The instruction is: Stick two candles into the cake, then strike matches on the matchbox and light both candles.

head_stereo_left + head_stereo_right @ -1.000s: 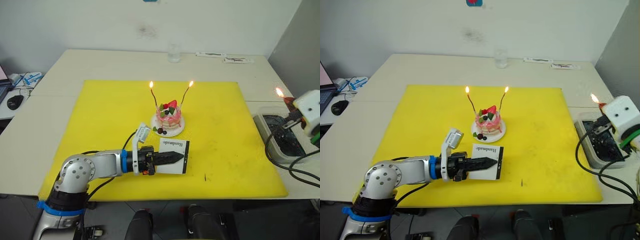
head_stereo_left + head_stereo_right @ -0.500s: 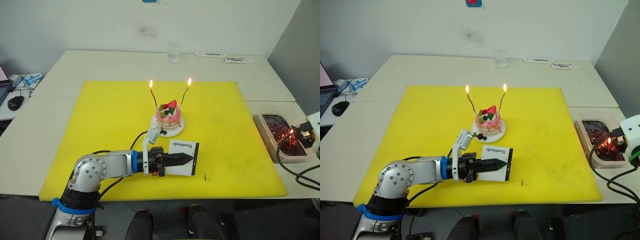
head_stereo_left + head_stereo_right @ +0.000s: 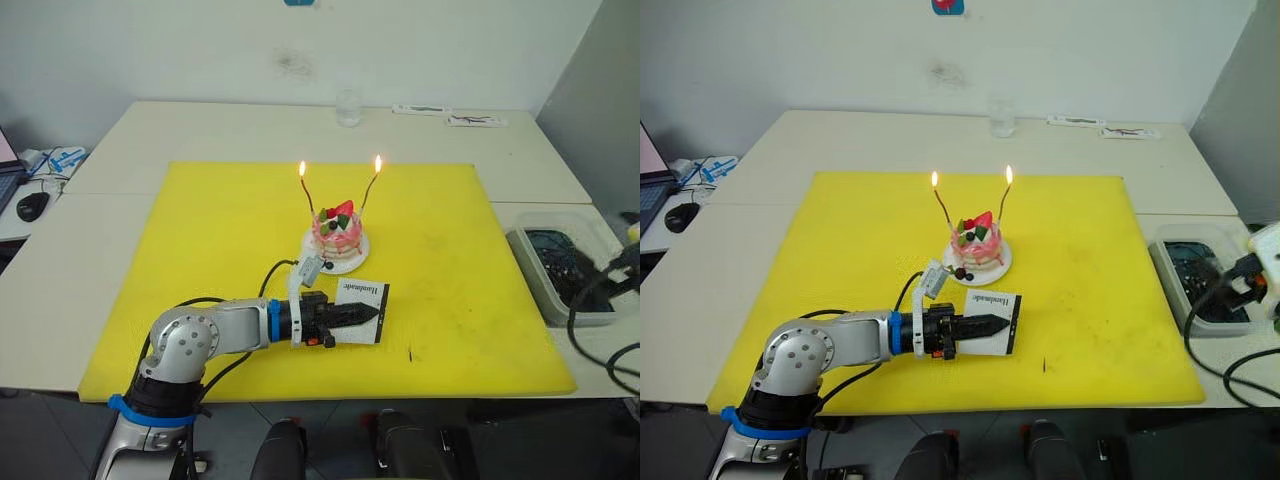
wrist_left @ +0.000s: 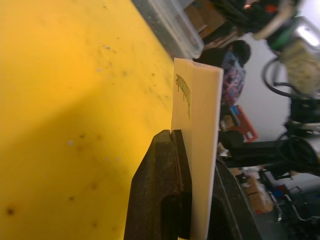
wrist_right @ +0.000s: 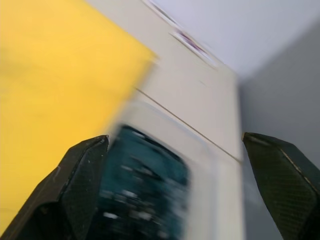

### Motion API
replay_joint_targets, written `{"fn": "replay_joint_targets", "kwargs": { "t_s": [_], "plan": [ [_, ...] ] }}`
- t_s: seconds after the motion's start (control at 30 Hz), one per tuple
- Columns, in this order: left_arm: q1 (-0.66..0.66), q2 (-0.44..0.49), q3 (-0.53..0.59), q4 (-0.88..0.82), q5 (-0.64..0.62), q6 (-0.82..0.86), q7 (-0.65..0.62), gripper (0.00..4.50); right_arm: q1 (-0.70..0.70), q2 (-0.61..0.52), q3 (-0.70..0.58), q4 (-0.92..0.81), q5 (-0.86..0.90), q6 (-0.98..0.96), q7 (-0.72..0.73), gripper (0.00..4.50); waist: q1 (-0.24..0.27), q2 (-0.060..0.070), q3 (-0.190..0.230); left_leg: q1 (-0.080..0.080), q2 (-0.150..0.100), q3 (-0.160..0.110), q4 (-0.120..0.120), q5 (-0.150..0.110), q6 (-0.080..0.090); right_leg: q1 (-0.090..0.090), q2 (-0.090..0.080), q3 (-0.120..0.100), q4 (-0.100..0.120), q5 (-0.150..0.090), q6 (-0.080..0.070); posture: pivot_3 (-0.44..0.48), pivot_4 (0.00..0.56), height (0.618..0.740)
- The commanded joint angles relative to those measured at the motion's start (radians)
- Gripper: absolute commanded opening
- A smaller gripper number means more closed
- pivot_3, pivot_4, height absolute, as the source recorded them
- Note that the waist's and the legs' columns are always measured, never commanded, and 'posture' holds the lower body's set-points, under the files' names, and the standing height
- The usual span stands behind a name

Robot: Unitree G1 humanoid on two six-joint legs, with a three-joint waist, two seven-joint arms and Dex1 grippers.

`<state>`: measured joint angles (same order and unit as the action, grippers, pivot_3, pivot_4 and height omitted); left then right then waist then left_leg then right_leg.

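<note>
2 candles (image 3: 305,186), 1 cake (image 3: 337,232), 1 matchbox (image 3: 363,298)

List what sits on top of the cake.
On the cake: a strawberry, dark berries, and two lit candles, one on each side. Their lower ends are buried, so how deep they go is hidden.

Both candles (image 3: 939,204) are burning upright in the cake (image 3: 977,246) on the yellow mat (image 3: 840,250). The left gripper (image 3: 990,325) is clamping the matchbox (image 3: 995,309) just in front of the cake. A tray (image 3: 1205,290) is sitting beside the mat.
</note>
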<state>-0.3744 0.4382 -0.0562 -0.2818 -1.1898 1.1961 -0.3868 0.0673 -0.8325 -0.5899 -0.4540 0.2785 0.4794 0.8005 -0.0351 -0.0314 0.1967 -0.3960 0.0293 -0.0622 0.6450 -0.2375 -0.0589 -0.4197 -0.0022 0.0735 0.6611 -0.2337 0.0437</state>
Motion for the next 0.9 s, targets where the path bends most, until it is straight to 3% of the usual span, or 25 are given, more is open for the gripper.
{"fn": "replay_joint_targets", "kwargs": {
  "t_s": [0.03, 0.13, 0.23, 0.4, 0.63, 0.77, 0.9],
  "plan": [
    [-0.019, 0.037, -0.001, -0.042, 0.046, 0.019, 0.011, 0.0, 0.054, -0.056, -0.02, -0.199, 0.205, 0.131, 0.122, 4.45, 0.0, 0.0, 0.0, 0.0, 0.0, 0.0, 0.0, 0.0, 0.0, 0.0, 0.0, 0.0, 0.0, 0.0, 0.0, 0.0, 0.15, 0.74],
    [-0.027, 0.071, -0.008, -0.049, 0.081, 0.034, 0.001, 0.0, 0.08, -0.095, 0.039, -0.3, 0.31, 0.208, 0.156, 4.45, 0.0, 0.0, 0.0, 0.0, 0.0, 0.0, 0.001, 0.0, 0.0, 0.0, 0.0, 0.0, 0.0, 0.0, 0.0, 0.0, 0.15, 0.74],
    [-0.034, 0.099, -0.016, -0.069, 0.114, 0.039, -0.014, 0.74, 0.062, -0.121, 0.146, -0.357, 0.357, 0.233, 0.162, 4.5, 0.001, -0.001, 0.001, 0.0, 0.0, 0.0, 0.001, 0.0, 0.0, 0.0, 0.0, 0.0, -0.001, 0.0, 0.0, 0.0, 0.15, 0.74],
    [-0.045, 0.142, -0.019, -0.111, 0.155, 0.033, -0.046, 2.31, -0.003, -0.112, 0.306, -0.366, 0.352, 0.222, 0.131, 4.5, 0.002, -0.001, 0.001, -0.001, 0.0, 0.0, 0.001, 0.0, 0.0, 0.0, -0.001, -0.001, -0.003, 0.0, 0.0, 0.0, 0.15, 0.74],
    [-0.053, 0.275, -0.04, -0.184, 0.264, -0.023, -0.151, 4.49, -0.085, -0.113, 0.389, -0.331, 0.342, 0.21, 0.116, 4.5, 0.003, -0.002, 0.001, -0.003, 0.0, -0.001, -0.001, 0.0, 0.0, -0.001, -0.001, -0.002, -0.004, -0.001, -0.001, 0.0, 0.15, 0.74],
    [-0.049, 0.312, -0.019, -0.21, 0.283, -0.045, -0.189, 4.49, -0.115, -0.118, 0.416, -0.318, 0.329, 0.198, 0.117, 4.5, 0.003, -0.002, 0.001, -0.003, 0.0, -0.001, -0.001, 0.0, 0.0, -0.001, -0.001, -0.002, -0.004, -0.001, -0.001, 0.0, 0.15, 0.74],
    [-0.024, 0.414, -0.008, -0.253, 0.355, -0.134, -0.289, 4.49, -0.147, -0.115, 0.442, -0.298, 0.308, 0.176, 0.113, 4.5, 0.001, -0.003, 0.002, -0.003, 0.0, -0.001, 0.0, 0.0, 0.0, -0.001, -0.001, -0.002, -0.004, -0.001, -0.001, 0.0, 0.15, 0.74]
  ]
}}
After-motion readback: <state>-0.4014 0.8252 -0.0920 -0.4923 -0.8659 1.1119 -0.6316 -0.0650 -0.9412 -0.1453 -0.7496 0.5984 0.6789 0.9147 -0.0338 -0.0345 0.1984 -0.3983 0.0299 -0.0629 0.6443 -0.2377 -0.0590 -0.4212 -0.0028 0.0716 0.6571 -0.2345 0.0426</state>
